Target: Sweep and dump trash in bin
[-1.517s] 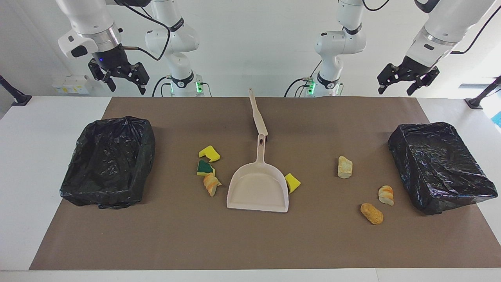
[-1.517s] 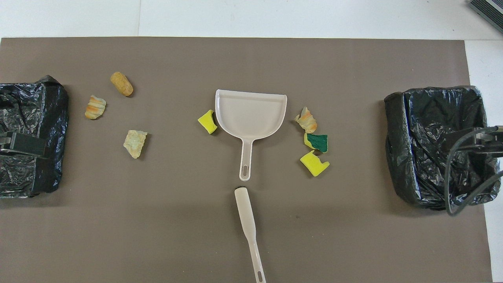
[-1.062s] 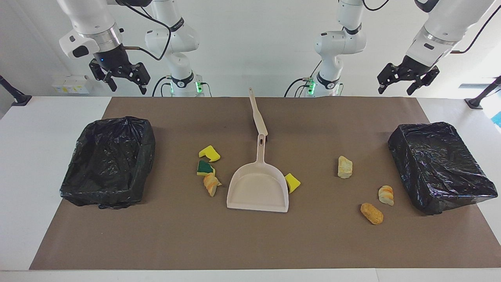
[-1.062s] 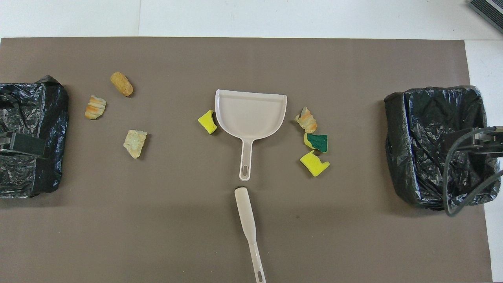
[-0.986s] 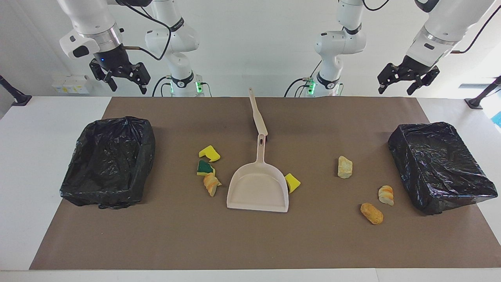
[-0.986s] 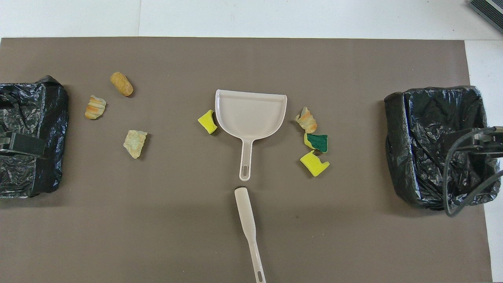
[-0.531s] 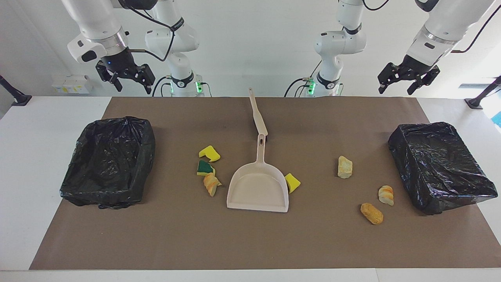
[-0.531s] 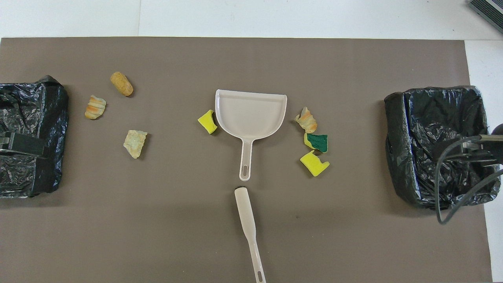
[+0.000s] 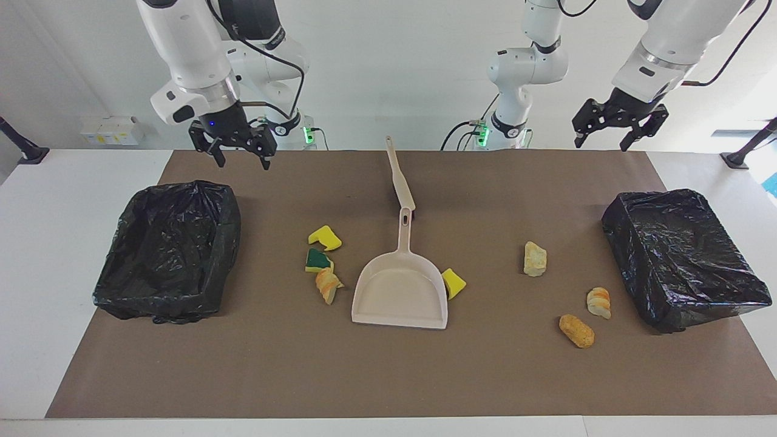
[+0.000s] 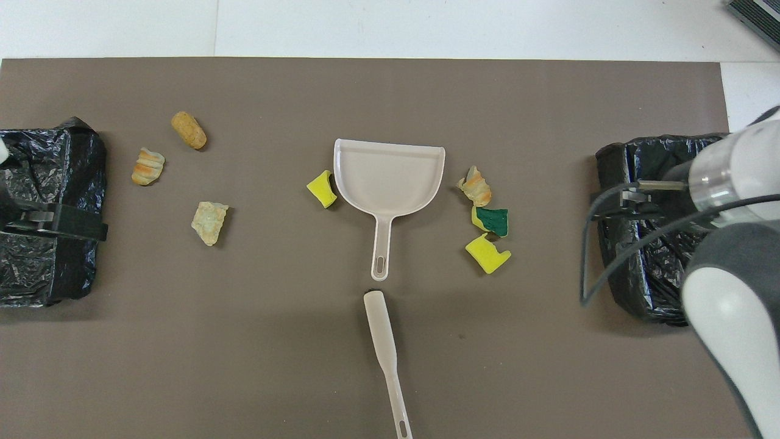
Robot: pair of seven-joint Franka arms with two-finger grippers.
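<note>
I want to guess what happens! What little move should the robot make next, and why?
Probably the right gripper should come down toward the dustpan. Both it and the left gripper hang open and empty in the air, while the brush and dustpan lie untouched mid-table, and all seven scraps, like the yellow sponge beside the pan, lie on the mat outside both bins.

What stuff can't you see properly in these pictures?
- Right gripper: overhead view, hidden under its own arm.
- Bin at the right arm's end: overhead view, mostly covered by that arm.
- Bin at the left arm's end: overhead view, cut by the edge, partly under the left gripper.
- Brush bristles: too small in both views.
</note>
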